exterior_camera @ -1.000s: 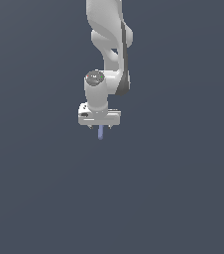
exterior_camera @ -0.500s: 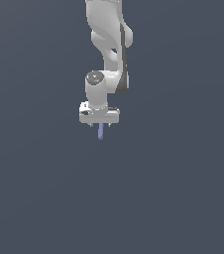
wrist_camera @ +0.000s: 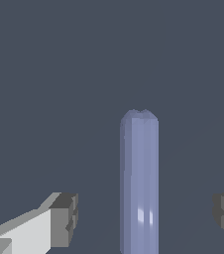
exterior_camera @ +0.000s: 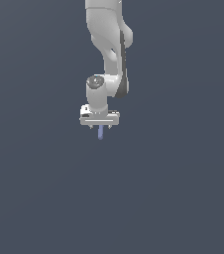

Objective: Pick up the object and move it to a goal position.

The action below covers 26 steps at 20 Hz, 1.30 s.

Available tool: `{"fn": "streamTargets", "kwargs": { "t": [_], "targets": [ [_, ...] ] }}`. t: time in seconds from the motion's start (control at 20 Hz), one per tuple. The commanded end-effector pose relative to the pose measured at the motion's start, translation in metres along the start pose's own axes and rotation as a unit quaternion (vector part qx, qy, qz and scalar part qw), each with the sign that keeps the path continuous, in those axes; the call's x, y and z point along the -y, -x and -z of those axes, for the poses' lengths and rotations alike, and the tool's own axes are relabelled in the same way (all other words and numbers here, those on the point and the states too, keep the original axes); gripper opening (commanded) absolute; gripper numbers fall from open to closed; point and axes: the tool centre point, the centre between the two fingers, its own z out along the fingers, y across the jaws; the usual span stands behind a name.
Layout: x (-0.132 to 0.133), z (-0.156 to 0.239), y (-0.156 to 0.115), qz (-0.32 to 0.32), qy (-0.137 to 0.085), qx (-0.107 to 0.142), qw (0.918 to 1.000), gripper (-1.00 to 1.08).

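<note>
The object, a small periwinkle-blue bar with rounded ends (exterior_camera: pixel 100 133), shows just under the white gripper (exterior_camera: pixel 101 127) in the exterior view. In the wrist view the bar (wrist_camera: pixel 139 183) runs lengthwise between the two fingers. The grey pads (wrist_camera: pixel 64 218) stand well apart, with a clear gap on each side of the bar. The gripper (wrist_camera: pixel 146 216) is open and touches nothing. The bar's near end runs out of the wrist view.
The white arm (exterior_camera: pixel 109 44) comes down from the top of the exterior view. Around it there is only a plain dark grey-blue surface (exterior_camera: pixel 183 188).
The arm and gripper have hardly moved. The bar stays in the same place under the hand.
</note>
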Motion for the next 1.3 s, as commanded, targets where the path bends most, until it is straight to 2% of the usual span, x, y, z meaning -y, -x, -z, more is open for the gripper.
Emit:
{"fn": "streamTargets", "kwargs": {
  "t": [0.0, 0.45, 0.5, 1.25],
  "targets": [
    [0.000, -0.011, 0.001, 0.000, 0.000, 0.000, 1.0000, 1.00],
    [0.000, -0.031, 0.001, 0.000, 0.000, 0.000, 1.0000, 1.00],
    [0.000, -0.031, 0.001, 0.000, 0.000, 0.000, 1.0000, -1.00],
    [0.000, -0.025, -0.001, 0.000, 0.000, 0.000, 1.0000, -1.00]
  ]
}}
